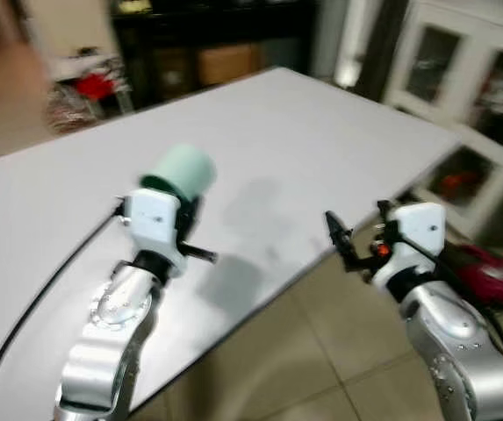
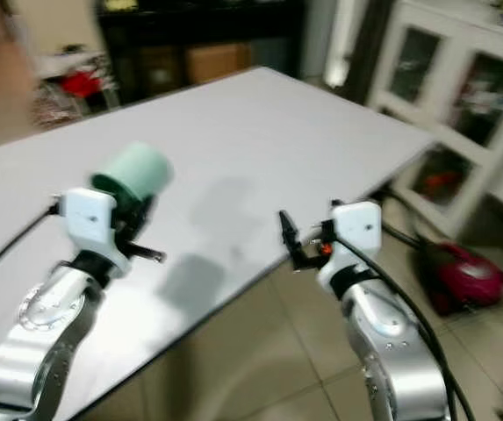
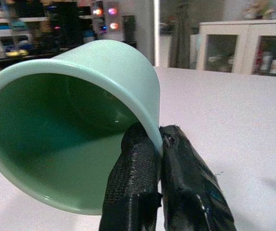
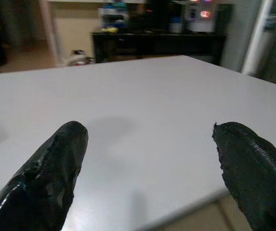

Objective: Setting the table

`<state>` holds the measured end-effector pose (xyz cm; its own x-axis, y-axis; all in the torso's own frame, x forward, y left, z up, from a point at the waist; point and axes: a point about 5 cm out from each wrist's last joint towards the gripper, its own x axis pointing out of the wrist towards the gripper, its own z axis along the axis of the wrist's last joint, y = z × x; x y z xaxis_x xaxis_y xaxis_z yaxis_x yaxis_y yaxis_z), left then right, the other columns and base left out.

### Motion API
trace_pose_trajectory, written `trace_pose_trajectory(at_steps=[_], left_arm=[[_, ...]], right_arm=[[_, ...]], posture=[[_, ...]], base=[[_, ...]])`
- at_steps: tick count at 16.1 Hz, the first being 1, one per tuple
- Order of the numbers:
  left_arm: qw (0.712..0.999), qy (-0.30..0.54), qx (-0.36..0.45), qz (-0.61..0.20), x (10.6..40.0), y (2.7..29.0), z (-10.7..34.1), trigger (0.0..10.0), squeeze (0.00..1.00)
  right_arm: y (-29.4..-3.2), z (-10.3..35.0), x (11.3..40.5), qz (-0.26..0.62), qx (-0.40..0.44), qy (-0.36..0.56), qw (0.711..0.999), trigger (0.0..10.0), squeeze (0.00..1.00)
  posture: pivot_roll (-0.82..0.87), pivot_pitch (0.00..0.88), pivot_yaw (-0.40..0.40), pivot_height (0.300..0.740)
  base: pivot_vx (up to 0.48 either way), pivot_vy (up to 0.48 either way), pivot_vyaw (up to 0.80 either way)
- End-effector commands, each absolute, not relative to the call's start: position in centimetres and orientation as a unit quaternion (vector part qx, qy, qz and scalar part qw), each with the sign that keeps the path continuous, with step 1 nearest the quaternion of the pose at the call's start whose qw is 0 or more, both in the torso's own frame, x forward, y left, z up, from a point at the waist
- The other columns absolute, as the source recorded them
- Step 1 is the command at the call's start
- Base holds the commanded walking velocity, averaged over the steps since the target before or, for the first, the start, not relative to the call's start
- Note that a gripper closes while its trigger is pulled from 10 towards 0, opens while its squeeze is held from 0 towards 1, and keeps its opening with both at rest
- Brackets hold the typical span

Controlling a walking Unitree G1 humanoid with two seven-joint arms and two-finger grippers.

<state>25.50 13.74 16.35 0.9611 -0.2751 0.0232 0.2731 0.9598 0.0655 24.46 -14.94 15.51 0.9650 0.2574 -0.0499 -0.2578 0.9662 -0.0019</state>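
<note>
A pale green cup [image 1: 183,172] hangs tipped on its side above the white table [image 1: 321,132], mouth toward the wrist camera. My left gripper [image 3: 159,139] is shut on the cup's rim, one finger [image 3: 133,178] inside the green cup [image 3: 80,115] and the other outside. My right gripper [image 1: 334,230] is held at the table's near edge, over the floor. The right gripper [image 4: 150,139] is open, its fingers [image 4: 56,163] wide apart with nothing between them and the table top beyond.
A white glass-door cabinet [image 1: 470,88] stands to the right of the table. A red vacuum cleaner [image 1: 488,267] lies on the tiled floor [image 1: 321,351] beside my right arm. Dark shelving [image 1: 207,44] and red clutter [image 1: 93,88] stand beyond the table's far end.
</note>
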Motion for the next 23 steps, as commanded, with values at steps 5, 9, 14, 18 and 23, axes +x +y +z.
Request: trace_pose_trajectory(at_steps=[5,9,14,18,23], left_arm=[[0.987,-0.018,0.101,-0.122,26.2,15.9,17.6,10.0,0.00],[0.960,0.010,0.211,-0.185,28.7,16.6,18.3,10.0,0.00],[0.898,0.094,0.324,-0.282,34.4,16.8,18.9,10.0,0.00],[0.843,0.162,0.381,-0.344,37.8,17.5,20.6,10.0,0.00],[0.728,0.304,0.511,-0.341,39.8,20.0,22.6,10.0,0.00]], right_arm=[[-13.3,16.5,24.9,0.194,-0.009,0.006,0.981,10.0,0.00],[-12.9,17.0,25.0,0.263,-0.047,0.006,0.964,10.0,0.00],[-13.2,17.5,25.5,0.339,-0.093,0.019,0.936,10.0,0.00],[-14.0,18.8,25.8,0.389,-0.128,0.024,0.912,10.0,0.00],[-14.6,18.5,25.2,0.434,-0.148,0.055,0.887,10.0,0.00]], posture=[[-0.05,0.000,0.019,0.740],[-0.05,0.000,0.050,0.740],[-0.07,0.000,0.117,0.740],[-0.08,0.000,0.131,0.740],[-0.09,0.000,0.136,0.740]], base=[[0.056,0.000,0.12],[0.000,0.000,0.00],[0.000,0.000,0.00],[0.000,0.000,0.00],[0.000,0.000,0.00]])
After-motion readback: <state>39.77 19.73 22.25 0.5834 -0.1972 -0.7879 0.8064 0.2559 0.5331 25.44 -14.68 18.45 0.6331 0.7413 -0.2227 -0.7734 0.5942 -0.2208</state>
